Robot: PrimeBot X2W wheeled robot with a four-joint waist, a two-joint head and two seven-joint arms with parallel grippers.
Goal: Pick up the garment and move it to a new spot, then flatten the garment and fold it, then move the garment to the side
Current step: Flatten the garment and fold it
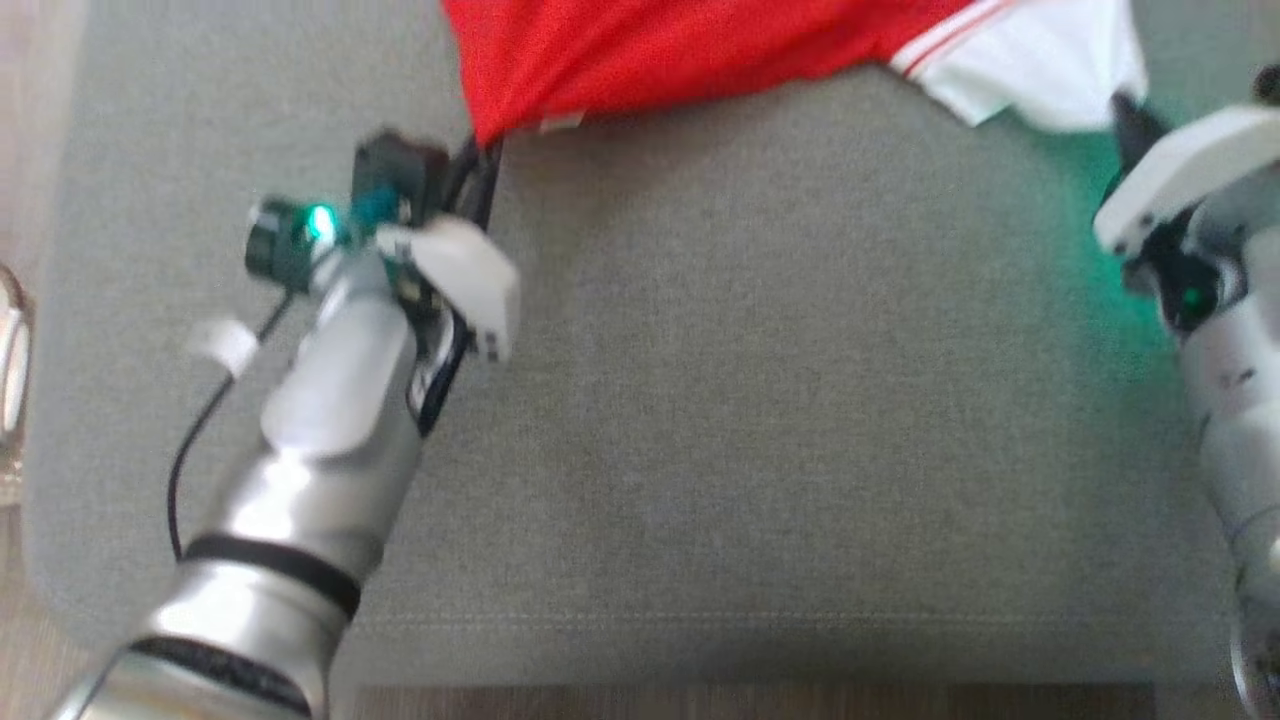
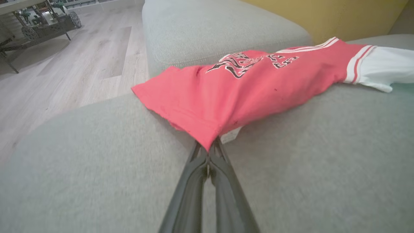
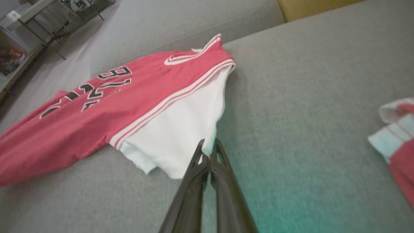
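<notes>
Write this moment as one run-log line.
left gripper: shut on jersey corner | right gripper: shut on white sleeve | jersey: spread across grey sofa

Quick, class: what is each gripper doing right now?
Left gripper: closed on a red corner of the jersey.
Right gripper: closed on the jersey's white sleeve.

Left hand (image 2: 209, 152) pinched closed, forearm stretched forward — right hand (image 3: 208, 149) closed too
</notes>
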